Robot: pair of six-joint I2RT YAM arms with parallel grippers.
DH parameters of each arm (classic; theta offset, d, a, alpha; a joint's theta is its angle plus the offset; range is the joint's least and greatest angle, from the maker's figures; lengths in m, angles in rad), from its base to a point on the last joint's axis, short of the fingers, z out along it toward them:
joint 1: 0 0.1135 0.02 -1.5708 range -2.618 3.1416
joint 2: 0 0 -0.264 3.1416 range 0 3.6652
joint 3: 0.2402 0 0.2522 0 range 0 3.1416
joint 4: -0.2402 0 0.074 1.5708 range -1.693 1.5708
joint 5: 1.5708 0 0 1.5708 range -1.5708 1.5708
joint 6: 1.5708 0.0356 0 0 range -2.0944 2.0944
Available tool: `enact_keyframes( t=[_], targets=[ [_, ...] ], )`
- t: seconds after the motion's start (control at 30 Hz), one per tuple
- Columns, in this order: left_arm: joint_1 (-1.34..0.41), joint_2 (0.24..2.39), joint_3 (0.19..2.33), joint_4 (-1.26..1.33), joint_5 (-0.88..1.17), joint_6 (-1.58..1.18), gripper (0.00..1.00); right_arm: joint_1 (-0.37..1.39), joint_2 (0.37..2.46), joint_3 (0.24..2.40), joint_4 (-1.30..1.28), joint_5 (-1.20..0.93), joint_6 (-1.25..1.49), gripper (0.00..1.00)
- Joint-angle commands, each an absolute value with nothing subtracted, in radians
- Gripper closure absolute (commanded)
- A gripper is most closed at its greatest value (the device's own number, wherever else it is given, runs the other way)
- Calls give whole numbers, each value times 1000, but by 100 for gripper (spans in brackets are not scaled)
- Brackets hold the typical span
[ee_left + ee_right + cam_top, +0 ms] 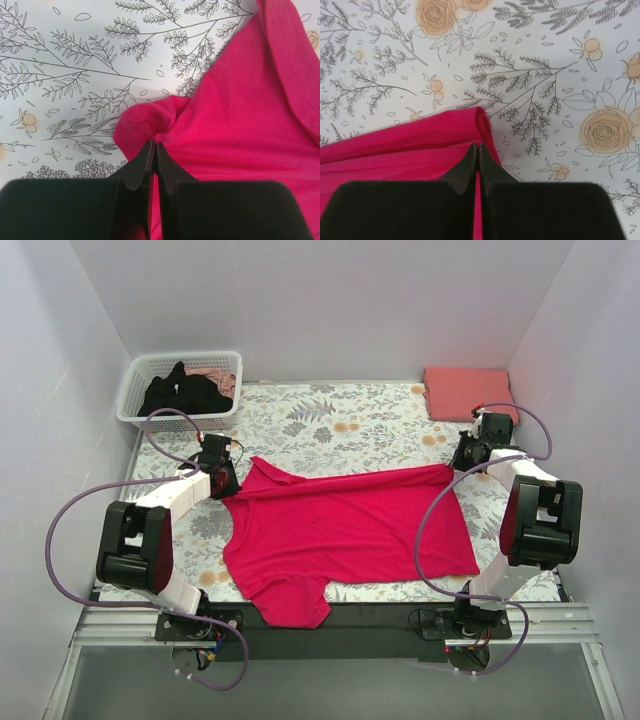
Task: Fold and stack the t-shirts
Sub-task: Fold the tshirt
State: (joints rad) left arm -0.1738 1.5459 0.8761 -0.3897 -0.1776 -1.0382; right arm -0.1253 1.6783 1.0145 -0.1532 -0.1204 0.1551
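The left gripper point(154, 145) has its jaws pressed together on a small puckered nub of the crimson t-shirt point(345, 530), at the shirt's upper-left corner in the overhead view. The right gripper point(478, 146) is likewise clamped on a rolled edge of the same shirt at its upper-right corner. Between them the top edge runs as a folded-over band, and the rest of the shirt lies spread across the middle of the floral cloth point(330, 420), one sleeve reaching the lower edge of the table.

Both holds look thin, so I judge a quick pull could tug the fabric out of either pinch. Uneven travel would likely skew the fold. The trailing sleeve may drag or bunch.

A salmon t-shirt point(465, 392) lies folded at upper right. A black t-shirt point(185, 392) sits in the white basket point(135, 380) at upper left.
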Motion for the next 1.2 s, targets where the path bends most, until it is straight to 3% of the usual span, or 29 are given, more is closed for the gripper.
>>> enact_keyframes(
  t=[0.0, 0.7, 0.73, 0.8, 0.83, 0.87, 0.93, 0.97, 1.17],
  targets=[
    [-166, 1493, 900, -396, -169, -1049, 100, -138, 1649, 1077, -109, -138, 152, 99],
    [-166, 1552, 850, -445, -138, -1115, 100, -140, 1690, 989, -113, -83, 167, 99],
    [-166, 1551, 848, -446, -141, -1120, 97, -140, 1692, 985, -118, -87, 172, 98],
    [-164, 1542, 856, -451, -144, -1126, 88, -138, 1686, 982, -123, -103, 176, 82],
    [-166, 1537, 862, -453, -143, -1130, 78, -138, 1681, 980, -126, -109, 178, 77],
    [-166, 1532, 867, -456, -140, -1132, 73, -140, 1666, 980, -132, -127, 175, 67],
    [-164, 1508, 882, -469, -144, -1140, 61, -137, 1645, 988, -140, -146, 175, 59],
    [-166, 1496, 887, -474, -146, -1143, 49, -138, 1619, 992, -146, -164, 175, 52],
    [-166, 1347, 876, -480, -160, -1178, 25, -72, 1551, 1051, -152, -274, 129, 39]
  ],
)
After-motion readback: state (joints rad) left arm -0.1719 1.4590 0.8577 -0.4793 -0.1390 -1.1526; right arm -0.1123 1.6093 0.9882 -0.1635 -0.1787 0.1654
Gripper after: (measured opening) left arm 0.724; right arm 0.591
